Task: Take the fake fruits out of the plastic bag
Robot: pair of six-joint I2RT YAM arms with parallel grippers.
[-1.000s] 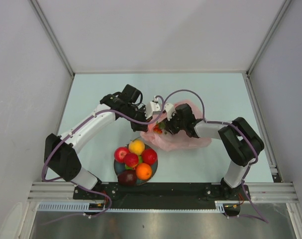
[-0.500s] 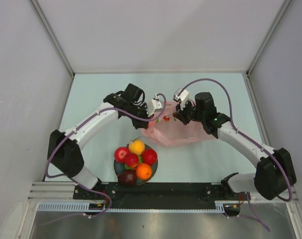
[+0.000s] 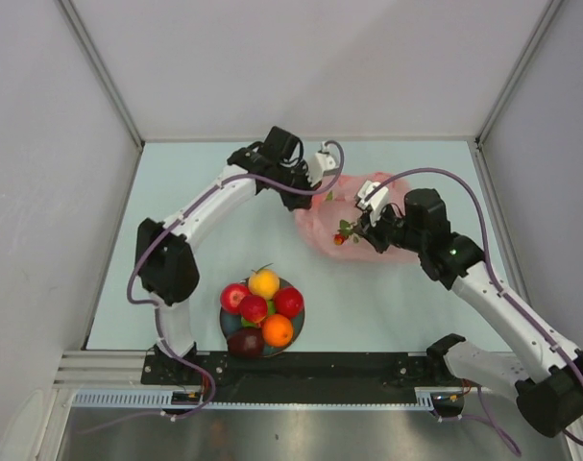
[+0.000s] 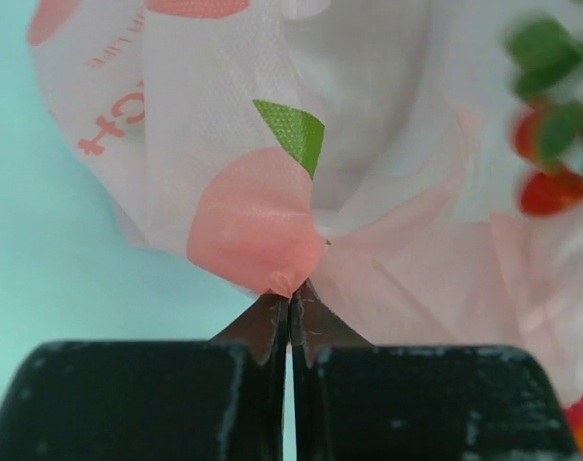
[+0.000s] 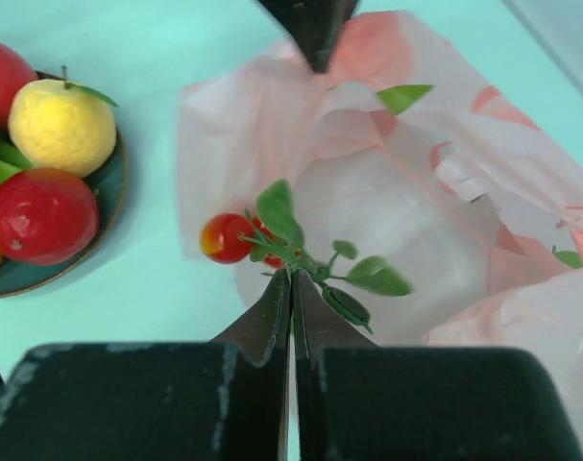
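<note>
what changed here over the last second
The right tool closed on the red berry sprig while its arm swung outward to the right. The left tool, shut on the plastic bag the whole time, dragged the bag farther from the bases and to the right. The plate and the fruits piled on it did not move.

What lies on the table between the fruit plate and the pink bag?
Nothing: only bare table lies between the plate and the plastic bag, clearest in the top view.
</note>
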